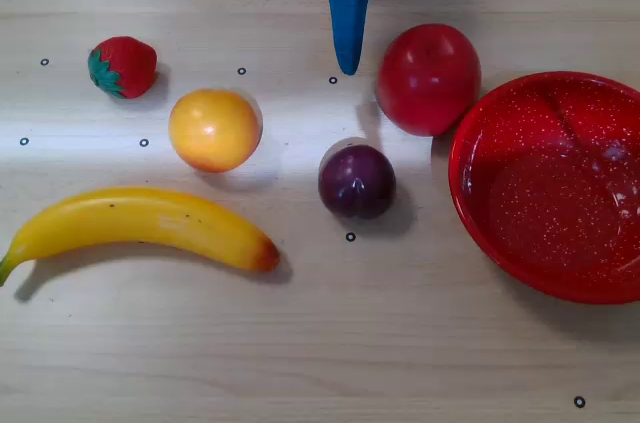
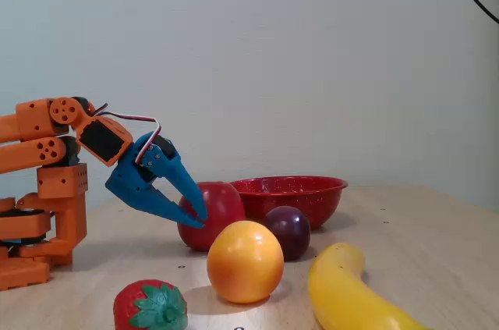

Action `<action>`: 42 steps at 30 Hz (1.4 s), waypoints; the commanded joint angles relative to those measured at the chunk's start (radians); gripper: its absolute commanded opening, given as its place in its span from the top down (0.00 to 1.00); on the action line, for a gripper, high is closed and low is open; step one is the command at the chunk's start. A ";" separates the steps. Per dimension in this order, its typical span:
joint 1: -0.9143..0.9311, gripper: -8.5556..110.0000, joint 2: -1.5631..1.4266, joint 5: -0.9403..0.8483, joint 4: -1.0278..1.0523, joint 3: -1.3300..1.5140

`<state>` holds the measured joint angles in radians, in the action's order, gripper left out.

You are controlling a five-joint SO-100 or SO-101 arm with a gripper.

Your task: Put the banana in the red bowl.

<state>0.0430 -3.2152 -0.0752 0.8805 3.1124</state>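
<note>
The banana [image 1: 140,223] lies flat on the wooden table at the lower left of the overhead view, its green stem at the left edge and its orange-red tip pointing right. In the fixed view its near end [image 2: 343,291] fills the lower right. The red bowl [image 1: 560,193] stands empty at the right edge; in the fixed view it [image 2: 292,189] is behind the fruit. My blue gripper [image 1: 348,65] hangs at the top centre, jaws together and empty, far from the banana. In the fixed view the gripper [image 2: 201,221] points down beside the apple.
A red apple [image 1: 428,78] sits just right of the gripper tip, next to the bowl. A dark plum [image 1: 357,181] lies between banana and bowl. A yellow-orange round fruit [image 1: 214,129] and a strawberry [image 1: 123,66] lie above the banana. The orange arm base [image 2: 39,213] stands at the left of the fixed view.
</note>
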 commanded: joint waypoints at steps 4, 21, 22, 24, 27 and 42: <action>-0.009 0.93 -0.014 0.009 -0.002 0.006; -0.003 0.93 0.049 0.072 -0.023 -0.035; 0.000 0.93 0.077 0.077 -0.023 -0.060; 0.000 0.93 0.138 0.077 -0.006 -0.120; -0.005 0.93 0.222 0.083 0.018 -0.209; -0.049 0.93 0.637 0.268 0.305 -0.764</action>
<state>0.0414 -2.5970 0.1503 1.1720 2.4804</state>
